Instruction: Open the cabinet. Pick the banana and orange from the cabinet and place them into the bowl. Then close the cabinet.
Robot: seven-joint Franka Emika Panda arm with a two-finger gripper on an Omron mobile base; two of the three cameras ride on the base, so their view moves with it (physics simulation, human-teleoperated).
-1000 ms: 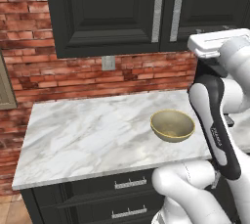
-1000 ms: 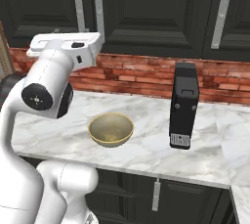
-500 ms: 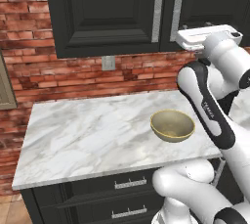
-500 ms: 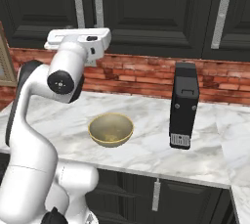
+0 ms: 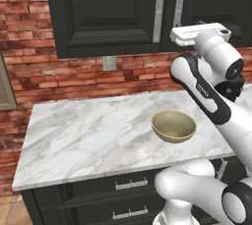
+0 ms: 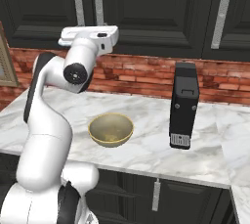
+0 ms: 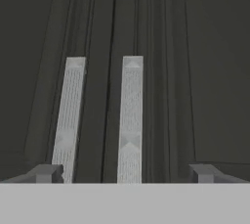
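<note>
The black cabinet (image 5: 108, 13) hangs on the brick wall with both doors shut, so the banana and the orange are hidden. In the hand view its two silver bar handles (image 7: 131, 115) stand close ahead. My gripper (image 7: 125, 174) is open and empty, and the right-hand handle lies between its fingertips (image 7: 46, 173) but further off. My white hand (image 5: 199, 33) is raised level with the doors' lower edge, just in front of the handles (image 5: 160, 10). The tan bowl (image 5: 173, 126) sits empty on the marble counter (image 5: 83, 130) below the hand, also seen as the bowl (image 6: 111, 129).
A tall black appliance (image 6: 183, 104) stands on the counter right of the bowl. Another cabinet door with a silver handle (image 6: 222, 12) hangs further right. Dark drawers (image 5: 130, 184) run under the counter. A wall outlet (image 5: 109, 63) sits on the brick.
The arm has reached up and forward, carrying the hand closer to the cabinet's handles. The gripper stayed open. The bowl has not moved.
</note>
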